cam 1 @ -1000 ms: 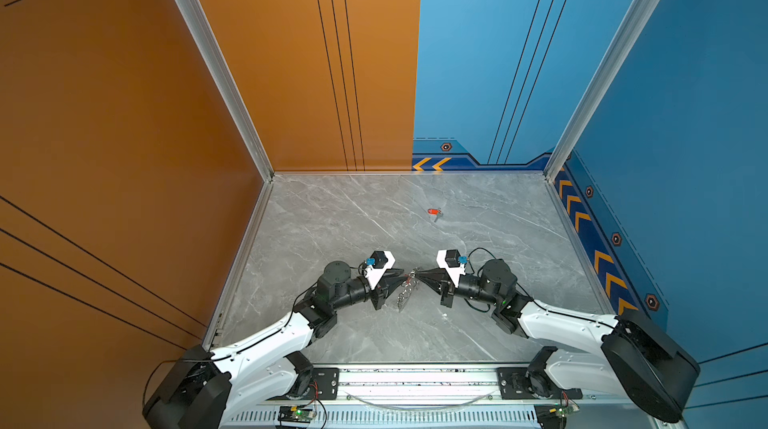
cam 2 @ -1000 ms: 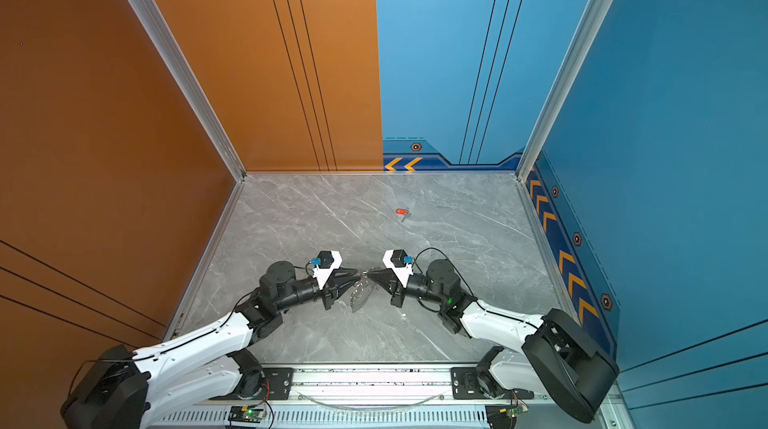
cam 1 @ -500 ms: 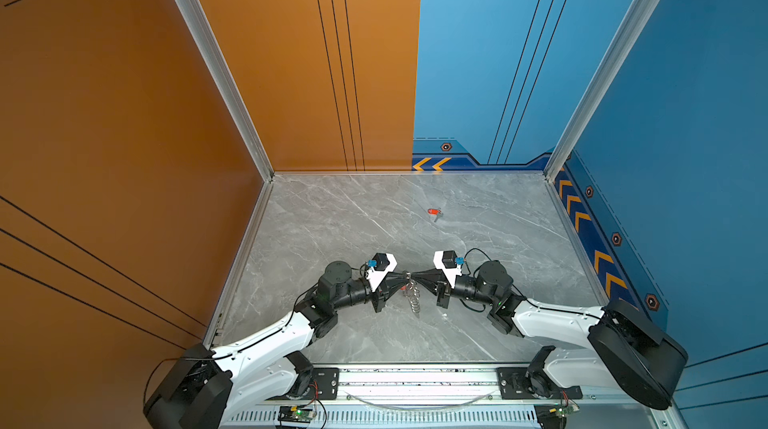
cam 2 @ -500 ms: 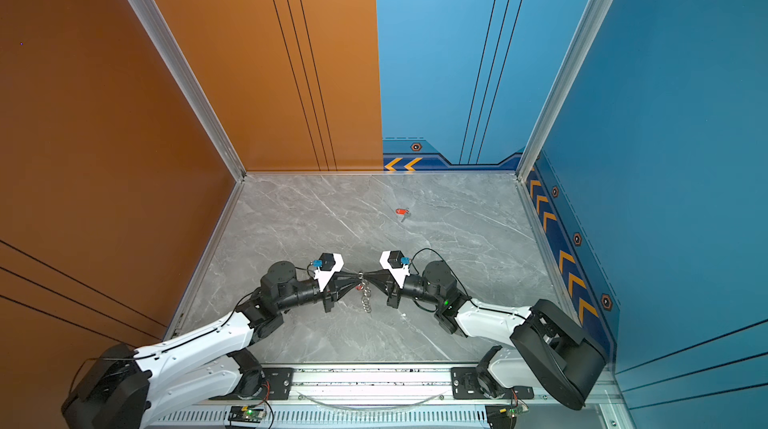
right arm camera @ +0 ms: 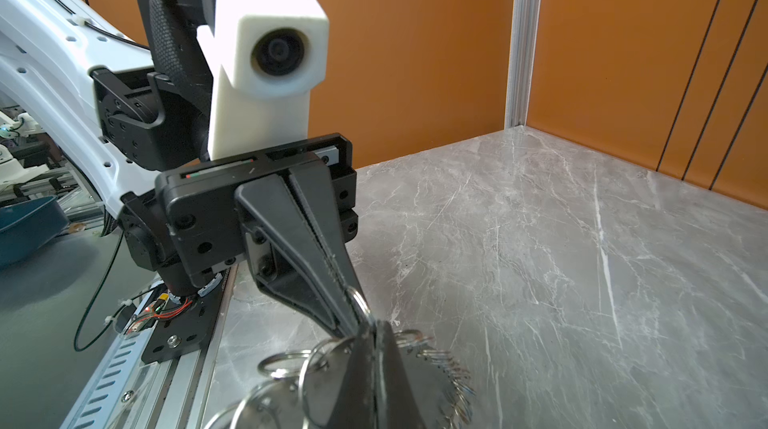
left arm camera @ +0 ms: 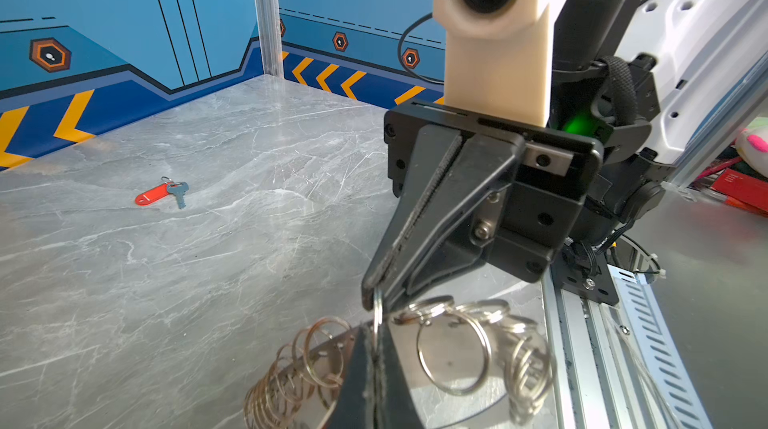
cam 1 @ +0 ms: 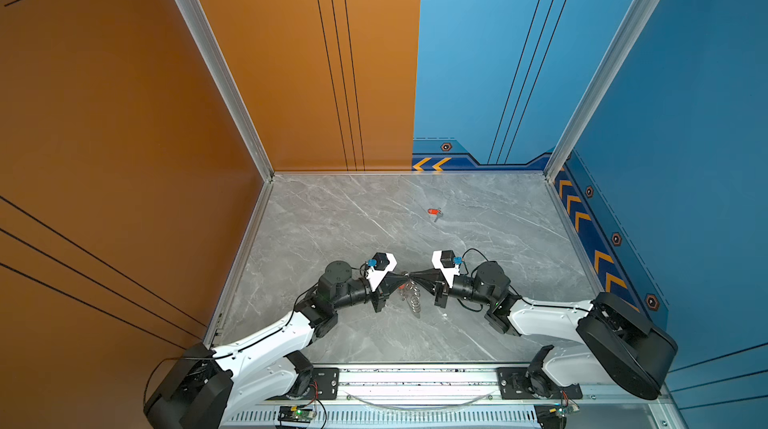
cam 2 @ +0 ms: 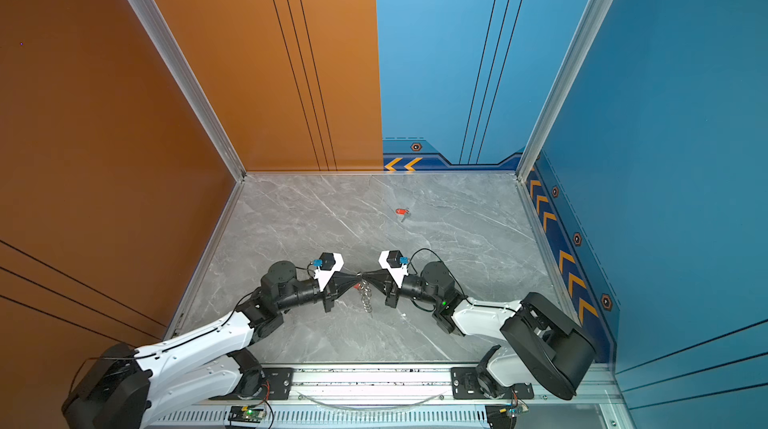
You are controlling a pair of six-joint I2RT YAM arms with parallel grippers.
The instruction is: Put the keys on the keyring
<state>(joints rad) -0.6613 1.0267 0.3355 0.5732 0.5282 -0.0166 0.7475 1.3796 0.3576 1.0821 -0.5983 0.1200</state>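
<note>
Tip to tip at lower centre in both top views, left pincer (cam 1: 402,278) and right pincer (cam 1: 414,276) each clamp shut on the keyring (cam 1: 413,300); one red-tagged key (cam 1: 434,212) lies apart on the tabletop (cam 1: 332,219), just right of frame centre.

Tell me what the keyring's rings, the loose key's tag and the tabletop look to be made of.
Keyring rings: polished steel-like metal, going by the bright silver wire and glints. Tag: probably glossy plastic, being uniformly orange-red with a soft sheen. Tabletop: marble-look grey slab with white veins and a smooth semi-gloss; real stone or printed laminate cannot be told.
</note>
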